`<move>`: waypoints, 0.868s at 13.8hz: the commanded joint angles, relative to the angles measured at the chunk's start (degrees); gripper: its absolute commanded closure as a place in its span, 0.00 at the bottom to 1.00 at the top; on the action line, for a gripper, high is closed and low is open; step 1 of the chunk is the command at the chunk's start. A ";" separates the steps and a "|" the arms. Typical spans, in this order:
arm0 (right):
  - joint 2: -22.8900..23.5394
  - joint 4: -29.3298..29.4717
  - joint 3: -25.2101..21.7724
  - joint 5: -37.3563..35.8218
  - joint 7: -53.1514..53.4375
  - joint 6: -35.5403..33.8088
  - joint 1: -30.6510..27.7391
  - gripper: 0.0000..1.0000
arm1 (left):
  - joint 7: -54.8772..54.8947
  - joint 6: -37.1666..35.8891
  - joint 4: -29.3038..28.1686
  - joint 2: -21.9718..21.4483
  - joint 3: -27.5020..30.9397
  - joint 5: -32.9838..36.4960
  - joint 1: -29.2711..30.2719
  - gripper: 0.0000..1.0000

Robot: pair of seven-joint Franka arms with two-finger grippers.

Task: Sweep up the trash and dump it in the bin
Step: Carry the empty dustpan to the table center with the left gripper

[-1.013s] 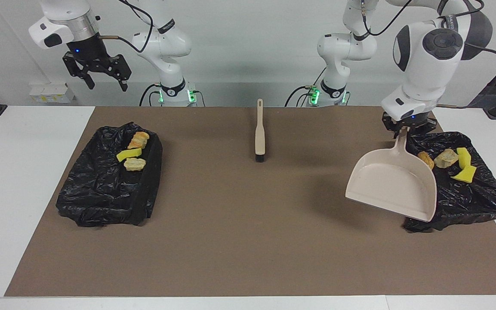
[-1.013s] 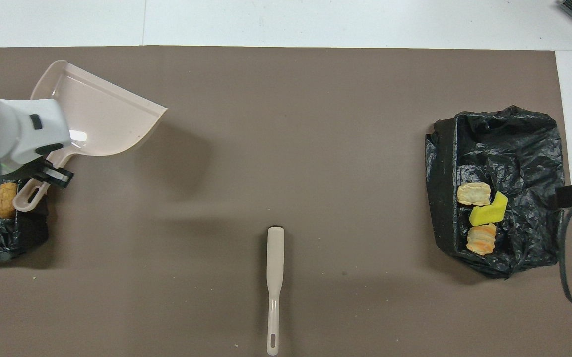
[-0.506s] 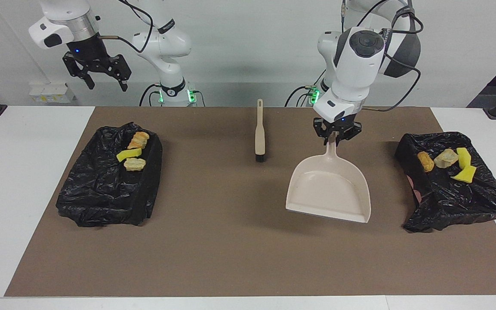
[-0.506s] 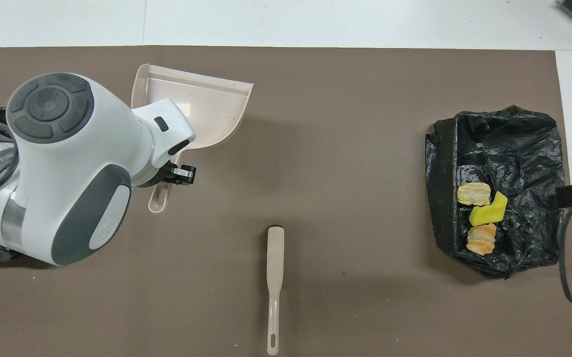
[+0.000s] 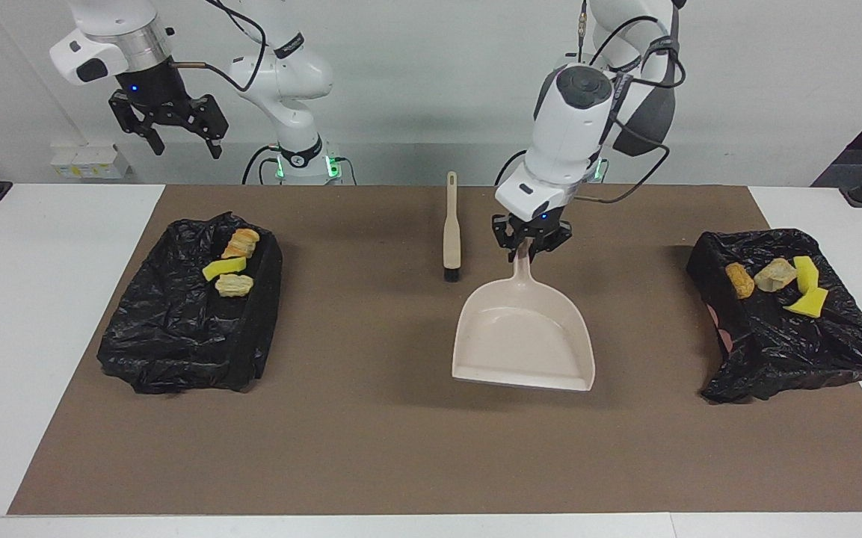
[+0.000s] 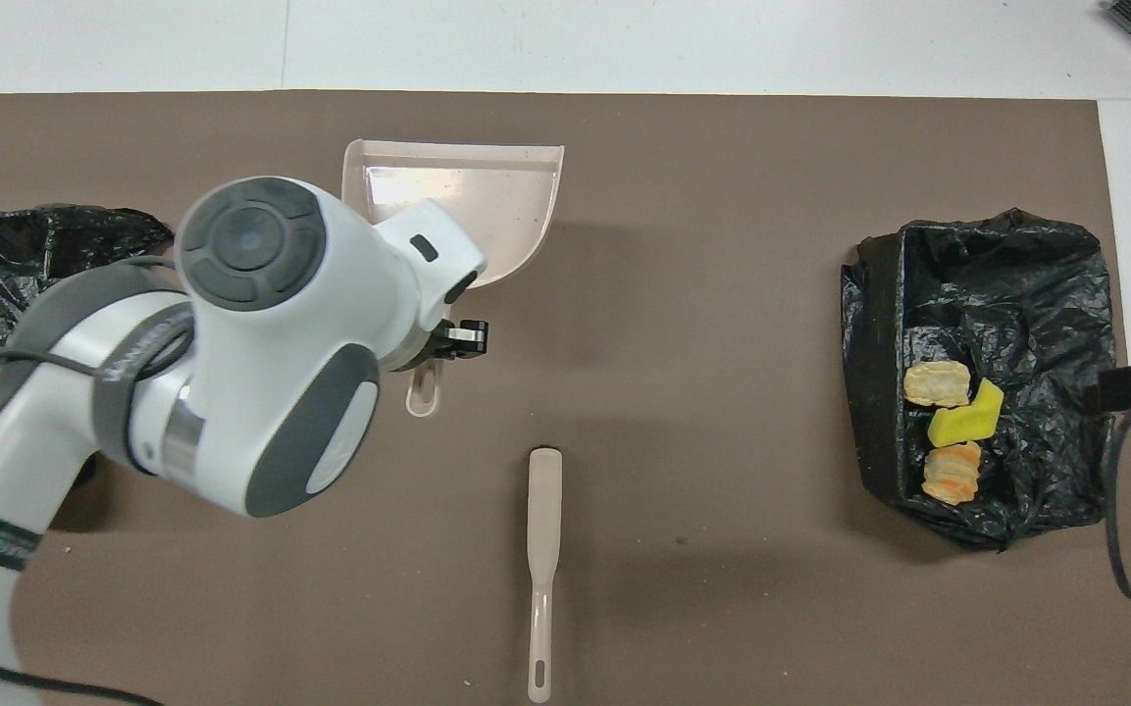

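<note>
1. Left gripper [image 5: 528, 250] is clamped on the dustpan [image 5: 523, 342] handle. It has moved from the bin at the left arm's end [image 5: 789, 314] to mid-mat, now just beside the brush [image 5: 451, 228].
2. The dustpan hangs below the gripper, pan empty, mouth pointing away from the robots. A second ago it was tilted against that bin.
3. Trash in that bin is unchanged: orange-brown chunk [image 5: 739, 279], beige lump [image 5: 775, 273], two yellow wedges [image 5: 806, 288]. It now sits well apart from the gripper.
4. Right gripper [image 5: 176, 134] waits raised, fingers spread, holding nothing, same pose as before.
5. The bin at the right arm's end [image 5: 190, 314], below that gripper, holds three scraps [image 5: 233, 265]: two bread-like chunks and one yellow wedge, not moved.
6. The brush lies flat on the brown mat [image 5: 371, 448], same spot, bristles away from the robots.
</note>
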 commanded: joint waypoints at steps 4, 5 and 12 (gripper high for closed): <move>-0.32 0.00 0.10 0.94 -0.98 -0.62 -0.40 0.00 | -3.53 7.60 3.66 10.50 1.12 -1.18 -3.73 1.00; -0.32 0.00 0.10 0.94 -0.98 -0.62 -0.40 0.00 | -3.79 7.26 3.75 11.56 1.12 -1.09 -4.08 1.00; -0.32 0.00 0.10 0.94 -0.98 -0.62 -0.40 0.00 | -7.58 11.21 5.86 15.08 1.29 -0.48 -6.46 0.90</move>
